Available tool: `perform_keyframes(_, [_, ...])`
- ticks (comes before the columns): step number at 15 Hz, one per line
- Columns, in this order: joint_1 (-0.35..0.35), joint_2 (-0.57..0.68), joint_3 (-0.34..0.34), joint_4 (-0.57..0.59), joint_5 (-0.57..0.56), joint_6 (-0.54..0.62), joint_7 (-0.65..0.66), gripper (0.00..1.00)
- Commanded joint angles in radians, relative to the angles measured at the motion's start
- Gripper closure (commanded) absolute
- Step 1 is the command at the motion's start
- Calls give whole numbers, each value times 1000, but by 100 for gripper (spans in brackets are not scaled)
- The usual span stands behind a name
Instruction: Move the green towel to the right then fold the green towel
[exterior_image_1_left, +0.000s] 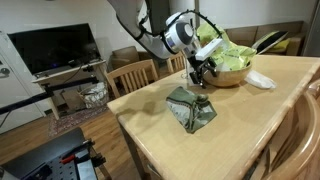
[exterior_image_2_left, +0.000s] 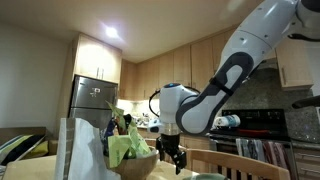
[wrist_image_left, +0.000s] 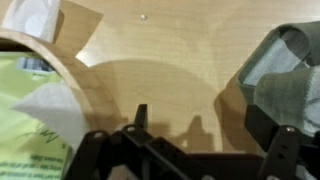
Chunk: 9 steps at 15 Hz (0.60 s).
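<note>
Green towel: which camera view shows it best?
An exterior view shows the towel whole, bunched on the table. The wrist view catches only part of it at the right edge. Elsewhere I can make out only a sliver of it.

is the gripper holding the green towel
No, the green towel lies bunched on the table, apart from the gripper, which hangs empty near the bowl.

I note wooden bowl (exterior_image_1_left: 230, 79) on table (exterior_image_1_left: 270, 125), holding yellow-green packets (exterior_image_1_left: 228, 52). White crumpled item (exterior_image_1_left: 260, 81) just beside bowl. Chair (exterior_image_1_left: 133, 76) near bowl; television (exterior_image_1_left: 55, 48) well apart from bowl. Refrigerator (exterior_image_2_left: 90, 100) behind bowl.
</note>
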Motion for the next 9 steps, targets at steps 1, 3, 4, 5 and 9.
perform_keyframes(1, [31,-63,-31,-31,-55,8,34,0])
perform_keyframes(3, [25,-92,-15,-48,-57,0,28,0])
perform_keyframes(4, [14,-115,2,-69,-44,6,17,0])
perform_keyframes(5, [14,-131,0,-83,-47,21,28,0])
perform_keyframes(9, [6,-84,9,-24,-38,7,5,0])
